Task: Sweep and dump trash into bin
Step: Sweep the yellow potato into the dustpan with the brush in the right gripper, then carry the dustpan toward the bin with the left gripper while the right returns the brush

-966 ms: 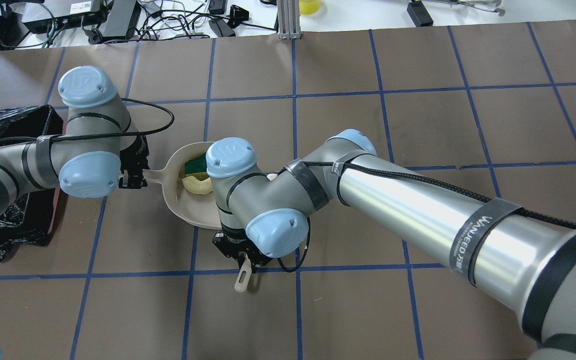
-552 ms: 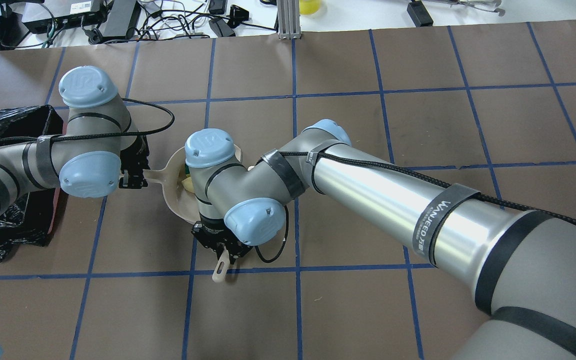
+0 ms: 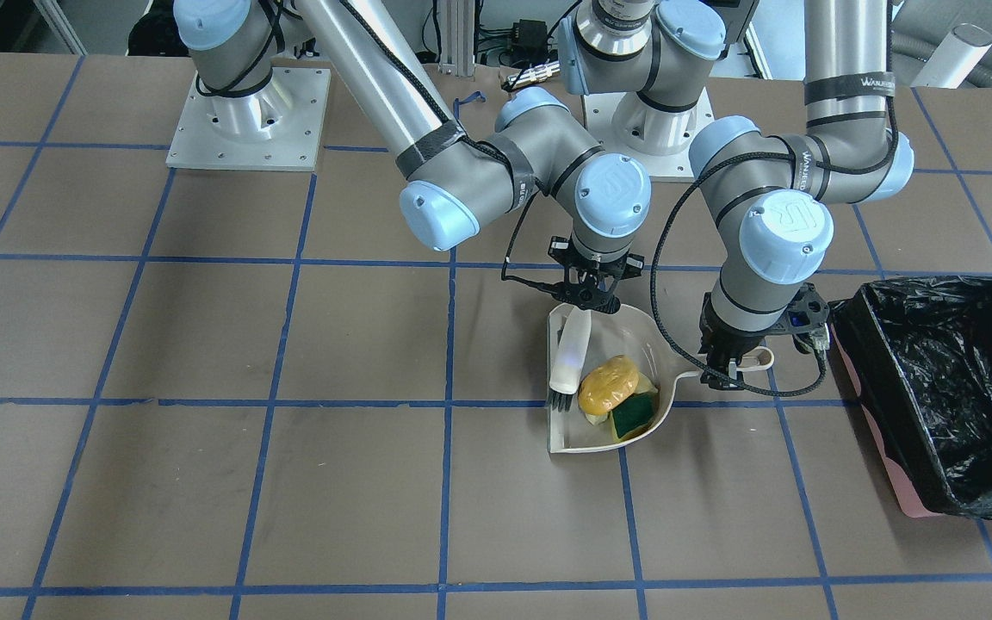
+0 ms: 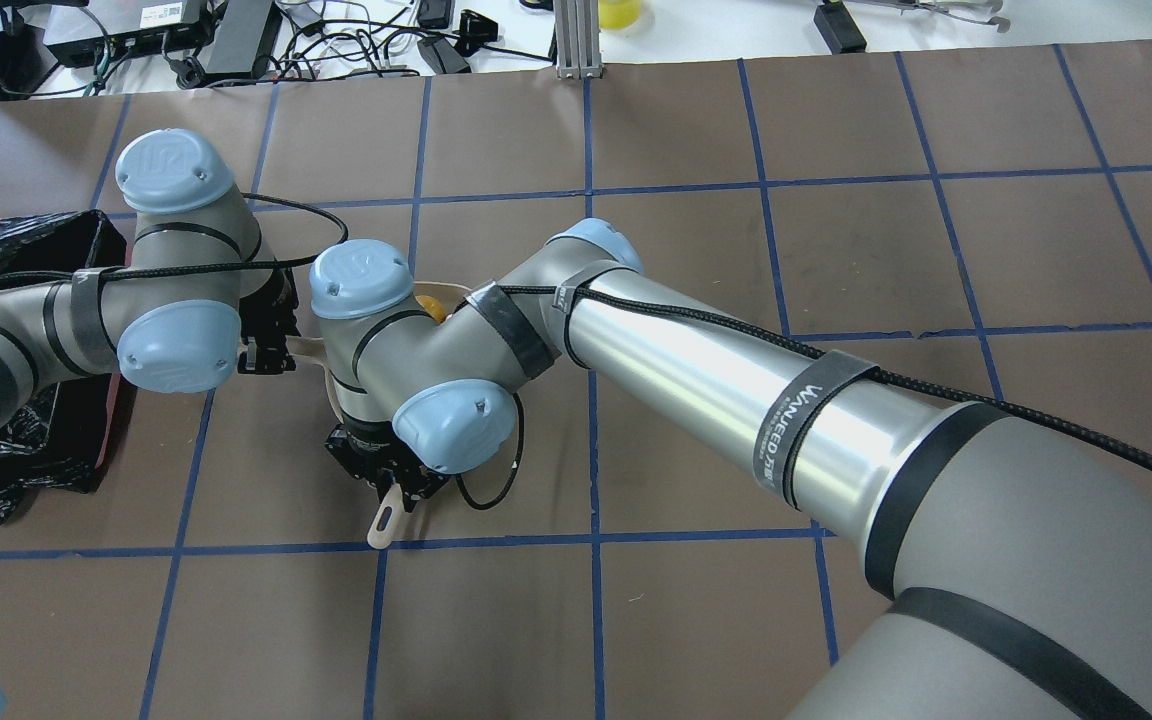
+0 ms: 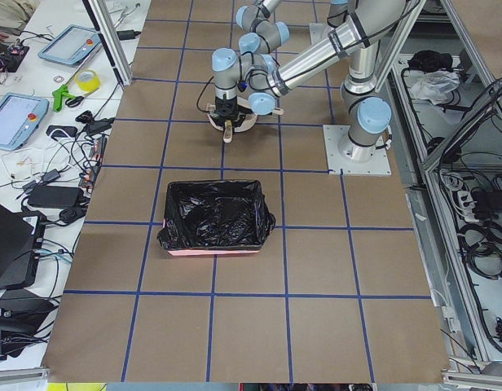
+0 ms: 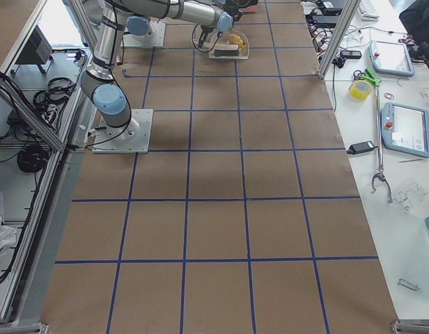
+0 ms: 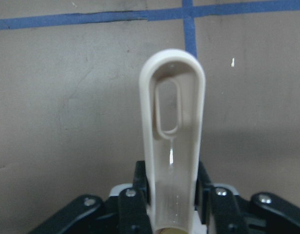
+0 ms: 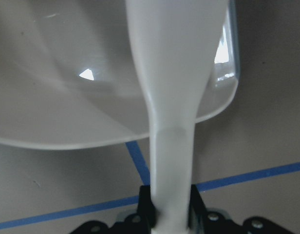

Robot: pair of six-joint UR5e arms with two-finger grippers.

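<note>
The beige dustpan (image 3: 634,331) lies on the brown table with the trash in it: an orange-yellow lump (image 3: 608,384), a green sponge chunk (image 3: 632,417) and a pale yellow piece (image 3: 594,418). My left gripper (image 3: 730,368) is shut on the dustpan handle (image 7: 172,122). My right gripper (image 3: 589,300) is shut on the white brush (image 3: 569,353), whose dark bristles rest inside the pan beside the trash. From overhead my right arm hides most of the pan; only the orange lump (image 4: 428,308) shows there. The bin (image 3: 914,504), pink with a black bag, stands just beyond the left gripper.
Blue tape lines grid the brown table. Both arm bases (image 3: 246,120) stand at the robot's side. Cables, tablets and tools (image 5: 72,81) lie on the white bench past the table's far edge. Open table surface stretches to the robot's right of the pan.
My right arm has swung toward the robot's left with the brush, across the dustpan. It now covers the sponge and pale piece from overhead. The left arm and dustpan stay put.
</note>
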